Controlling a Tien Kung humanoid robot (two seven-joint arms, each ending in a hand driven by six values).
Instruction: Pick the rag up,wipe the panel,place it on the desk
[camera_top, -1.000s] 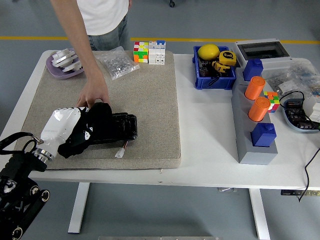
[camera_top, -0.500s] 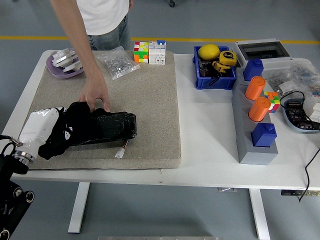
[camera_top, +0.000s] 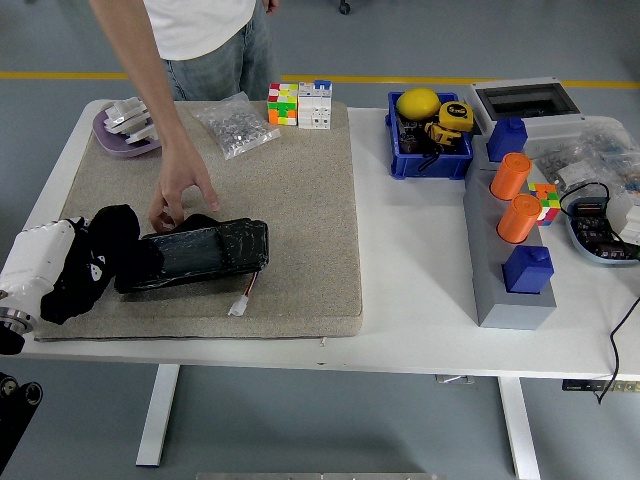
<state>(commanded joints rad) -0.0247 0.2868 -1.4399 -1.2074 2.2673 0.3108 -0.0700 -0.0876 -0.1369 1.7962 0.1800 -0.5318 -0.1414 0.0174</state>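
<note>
Grey matting (camera_top: 300, 200) covers the white table's left half. Left hand (camera_top: 45, 268), fingers closed on the black rag (camera_top: 100, 255), sits at the panel's (camera_top: 195, 255) left end; a person's hand (camera_top: 180, 195) steadies the far edge. Wiping looks finished; setting the rag down comes next.

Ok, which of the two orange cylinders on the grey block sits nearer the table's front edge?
The lower orange cylinder, right behind the front blue block. The other orange cylinder stands further back, closer to the rear blue block.
</note>
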